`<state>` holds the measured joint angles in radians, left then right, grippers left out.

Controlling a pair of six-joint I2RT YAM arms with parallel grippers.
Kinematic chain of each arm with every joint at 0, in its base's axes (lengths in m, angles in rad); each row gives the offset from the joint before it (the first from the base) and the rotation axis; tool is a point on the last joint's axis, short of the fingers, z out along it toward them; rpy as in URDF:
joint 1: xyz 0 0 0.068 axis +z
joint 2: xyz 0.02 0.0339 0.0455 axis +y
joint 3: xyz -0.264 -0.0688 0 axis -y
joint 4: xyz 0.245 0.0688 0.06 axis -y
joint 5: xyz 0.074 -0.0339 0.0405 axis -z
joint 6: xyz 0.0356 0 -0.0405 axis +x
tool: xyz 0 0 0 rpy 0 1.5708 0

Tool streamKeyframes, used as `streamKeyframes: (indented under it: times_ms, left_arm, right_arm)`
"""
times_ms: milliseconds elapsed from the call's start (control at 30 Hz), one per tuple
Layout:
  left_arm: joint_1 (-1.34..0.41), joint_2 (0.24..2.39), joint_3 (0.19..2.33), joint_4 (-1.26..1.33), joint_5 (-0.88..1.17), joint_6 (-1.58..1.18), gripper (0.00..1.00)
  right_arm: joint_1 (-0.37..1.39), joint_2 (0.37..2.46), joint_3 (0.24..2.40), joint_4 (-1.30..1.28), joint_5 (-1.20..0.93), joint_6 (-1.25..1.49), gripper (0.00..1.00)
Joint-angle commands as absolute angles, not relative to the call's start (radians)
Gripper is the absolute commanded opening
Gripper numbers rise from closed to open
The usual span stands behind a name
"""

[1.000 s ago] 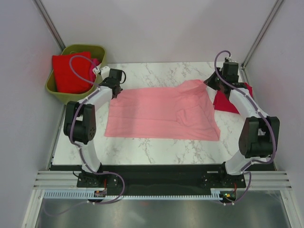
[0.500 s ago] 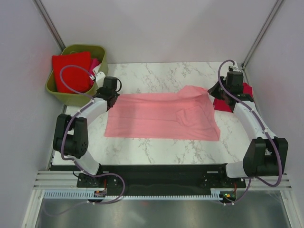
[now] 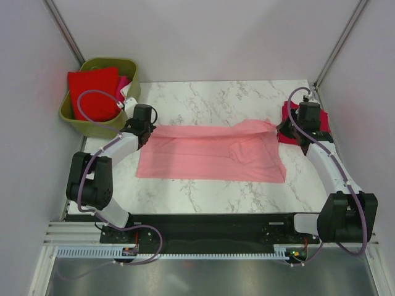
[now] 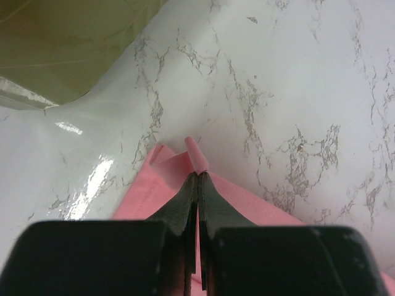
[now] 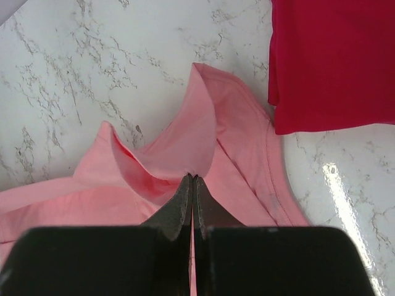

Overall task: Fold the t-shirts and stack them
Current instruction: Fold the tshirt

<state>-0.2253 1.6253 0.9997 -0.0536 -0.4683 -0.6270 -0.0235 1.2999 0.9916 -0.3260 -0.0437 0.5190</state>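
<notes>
Spread flat across the middle of the marble bench (image 3: 207,98), a light pink shirt (image 3: 203,159), long side running left to right, near edge straight and resting on the marble, a small bunched fold sitting right of centre. Pinching its far left corner with the left claw (image 4: 197,177), both fingers pressed tight together on the cloth, a short rolled nub of pink poking out just past the tips. Pinching the far right end with the right claw (image 5: 192,179), fingers likewise pressed together, gripping a peaked fold with the cloth tented up on either side of the tips. Between the two claws, a narrow darker band along the far edge, perhaps the hem raised or turned over, hard to judge from above. At the far right of the bench, a dark crimson shirt (image 5: 333,61), lying flat, partly hidden under the right arm from overhead, its near corner just beside the pink hem and possibly touching it. Off the far left corner of the bench, an olive-green basket (image 3: 132,66), close to the left arm but apart from the pink shirt. Inside, a bright red shirt (image 3: 92,92) filling most of the space, with a sliver of hot pink cloth (image 3: 124,82) tucked at its right side
</notes>
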Motion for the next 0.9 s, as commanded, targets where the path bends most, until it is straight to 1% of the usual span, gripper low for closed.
streamKeyframes:
  times_ms: [0,567,867]
  left_arm:
    - [-0.232,1.56,0.979,-0.006,-0.494,-0.611,0.02]
    - [-0.262,1.404,0.813,0.057,-0.517,-0.626,0.02]
    - [-0.275,1.339,0.775,0.061,-0.563,-0.618,0.02]
  right_arm:
    - [-0.028,1.229,0.96,-0.319,-0.014,0.506,0.0]
    - [-0.028,0.99,0.795,-0.342,-0.014,0.518,0.0]
    - [-0.028,0.947,0.709,-0.345,-0.055,0.526,0.0]
